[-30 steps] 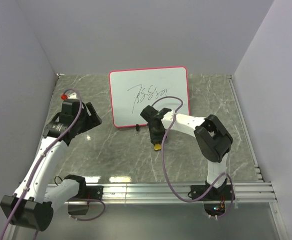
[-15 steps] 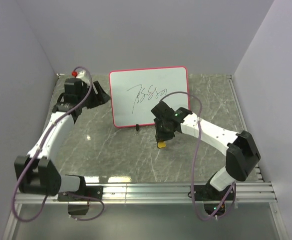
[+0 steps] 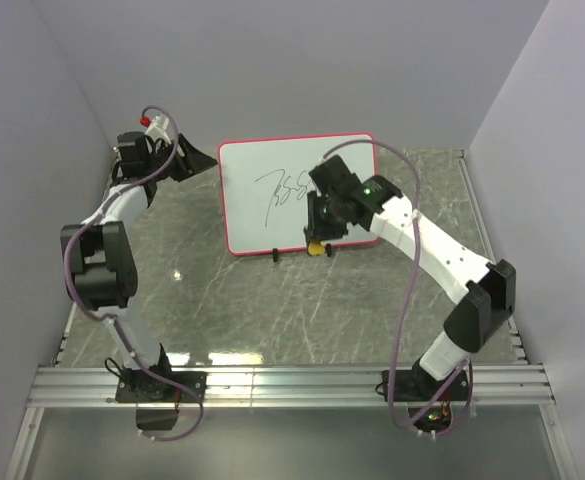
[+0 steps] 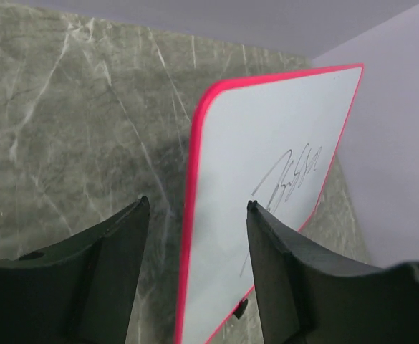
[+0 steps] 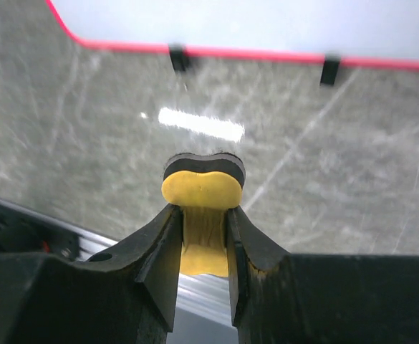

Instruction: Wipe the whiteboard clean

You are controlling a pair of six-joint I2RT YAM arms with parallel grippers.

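Observation:
The whiteboard (image 3: 272, 210) stands upright at the back of the table on two black clip feet, with a black scribble (image 3: 284, 190) on its face. It also shows in the left wrist view (image 4: 266, 208) and its bottom rim shows in the right wrist view (image 5: 266, 54). My right gripper (image 3: 319, 240) is shut on the yellow bone-shaped eraser (image 5: 203, 190), held in front of the board's lower right part. My left gripper (image 4: 195, 211) is open and empty, with the board's upper left edge just ahead of its fingers.
The marble table top (image 3: 272, 310) lies between grey walls. A metal rail (image 3: 292, 385) runs along the near edge with both arm bases on it. A purple cable (image 3: 402, 290) hangs along the right arm.
My right gripper has lifted the eraser from the table up in front of the board. My left arm has swung back to the board's upper left corner.

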